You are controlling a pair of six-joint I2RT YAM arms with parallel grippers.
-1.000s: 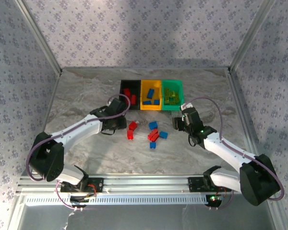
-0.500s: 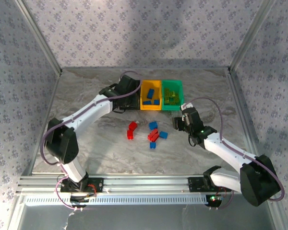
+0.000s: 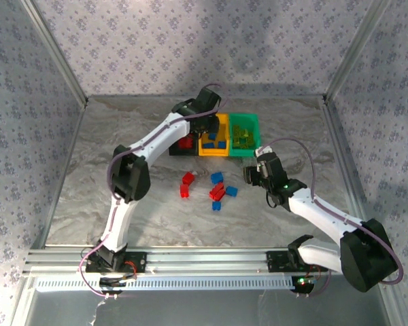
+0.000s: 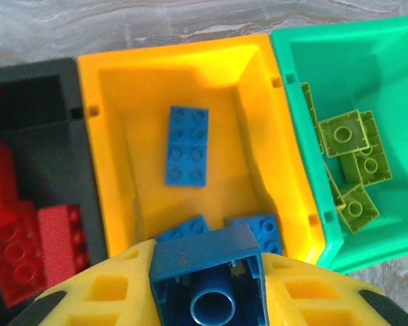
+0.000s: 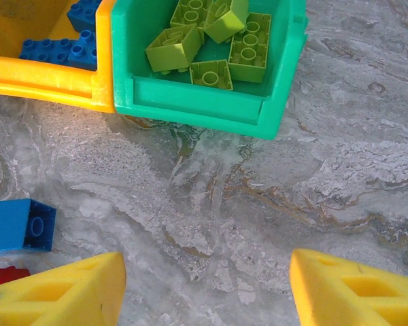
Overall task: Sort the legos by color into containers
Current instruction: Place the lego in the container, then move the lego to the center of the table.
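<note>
My left gripper [image 4: 207,273] is shut on a blue lego [image 4: 204,255], hollow underside toward the camera, above the near end of the orange-yellow container [image 4: 143,68]. Three blue legos [image 4: 187,146] lie inside it. Red legos [image 4: 17,251] sit in the black container [image 4: 34,75], yellow-green ones [image 4: 353,153] in the green container [image 4: 340,61]. From above, the left gripper [image 3: 209,123] hangs over the row of containers. My right gripper [image 5: 205,265] stands open over bare table in front of the green container [image 5: 197,102]. Loose red [image 3: 187,178] and blue [image 3: 217,177] legos lie mid-table.
The loose pile also holds a blue brick [image 3: 231,191] just left of the right gripper [image 3: 250,175], seen from the right wrist as a blue block [image 5: 17,224] with a red one [image 5: 0,275] below it. Patterned walls close the table at the back and sides.
The left arm has swung from beside the loose pile up and back to the containers, carrying the blue lego over the orange-yellow one. The right arm has not moved.
</note>
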